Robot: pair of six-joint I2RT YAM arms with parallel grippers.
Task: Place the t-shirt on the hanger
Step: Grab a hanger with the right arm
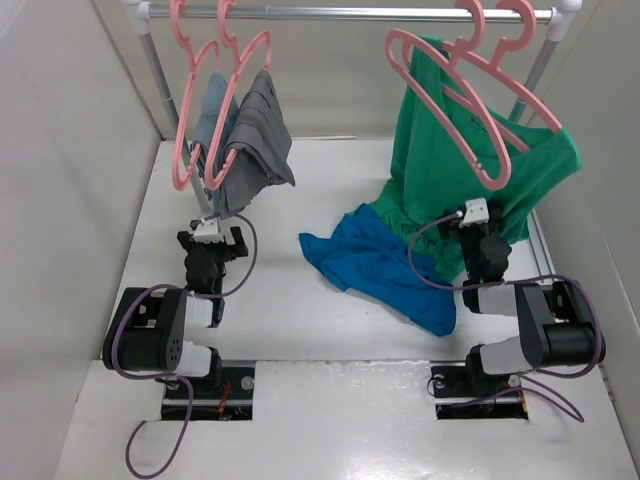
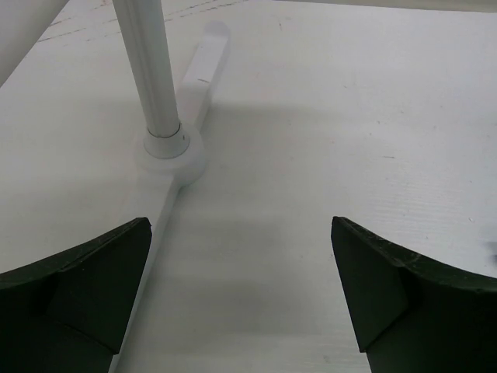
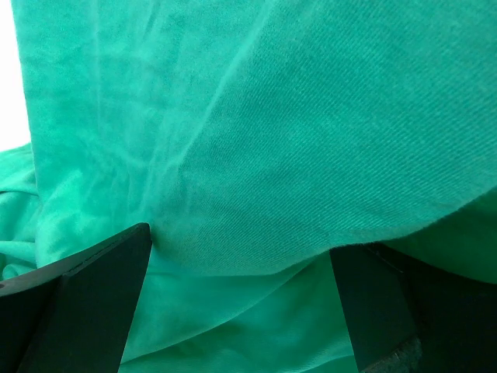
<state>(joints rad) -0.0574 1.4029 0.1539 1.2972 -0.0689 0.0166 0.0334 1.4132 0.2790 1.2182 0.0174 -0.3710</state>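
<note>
Both pincers stand open: the left gripper (image 2: 241, 233), fingers spread wide and holding nothing, hovers over the white table (image 1: 300, 320) near the rack's pole foot (image 2: 167, 148); the right gripper (image 3: 241, 241), jaws equally parted, points into the green top (image 3: 272, 116), whose cloth fills its wrist view; the blue t-shirt (image 1: 375, 265) lies crumpled on the table between the arms, nearer the right one, touching the green top's hem; beyond, the bare pink hanger (image 1: 487, 180) hangs from the rail (image 1: 350, 13) in front of the green top; grey garments (image 1: 250, 140) hang far left.
</note>
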